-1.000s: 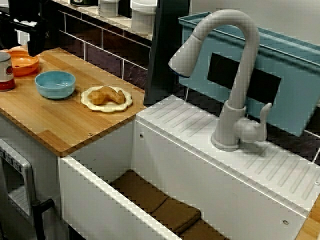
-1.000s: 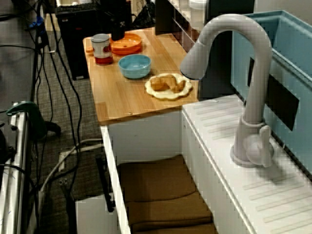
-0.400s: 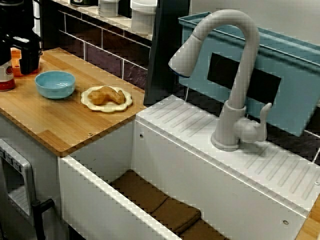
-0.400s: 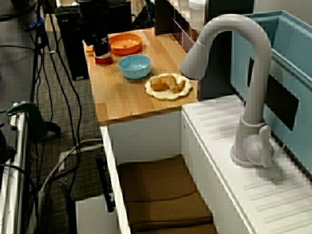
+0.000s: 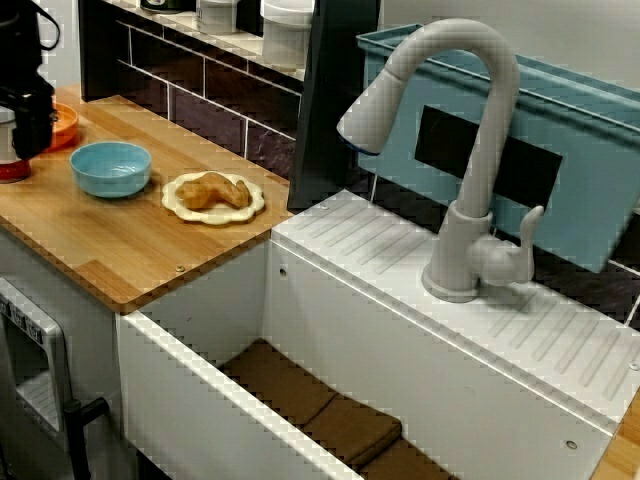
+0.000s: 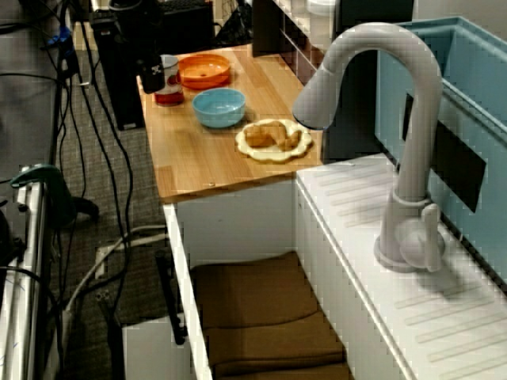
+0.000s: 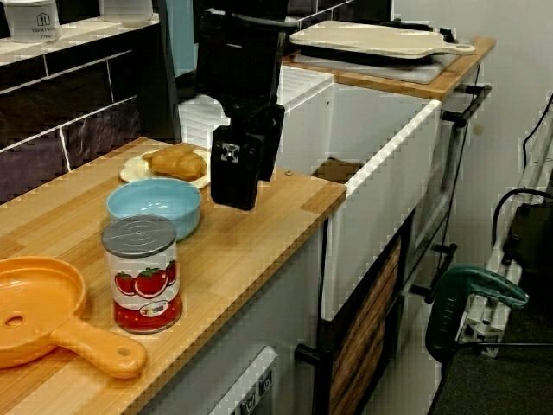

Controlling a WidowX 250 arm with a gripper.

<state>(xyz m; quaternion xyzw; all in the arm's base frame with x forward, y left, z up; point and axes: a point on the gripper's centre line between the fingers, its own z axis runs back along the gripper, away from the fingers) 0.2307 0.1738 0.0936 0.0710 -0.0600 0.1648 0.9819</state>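
Observation:
My black gripper (image 7: 251,186) hangs fingers-down over the wooden counter (image 7: 259,225), near its front edge. In the view from the counter's end its two fingers stand apart with nothing between them. A tomato can (image 7: 141,277) stands upright just beside the gripper and is not held. From above, the gripper (image 6: 150,77) is at the can's (image 6: 169,83) outer side. From the sink side, the gripper (image 5: 25,135) partly hides the can (image 5: 8,150). A blue bowl (image 7: 155,203) sits close behind the fingers.
An orange pan (image 7: 34,311) lies by the can. A cream plate with a pastry (image 5: 213,192) sits next to the bowl (image 5: 110,165). A white sink (image 5: 200,400) with brown pads, a tall faucet (image 5: 470,150) and a blue bin (image 5: 580,170) lie beyond the counter.
The gripper has come from behind the orange pan, passed over the can and moved toward the counter's front edge. The can, bowl, pan and plate have not moved.

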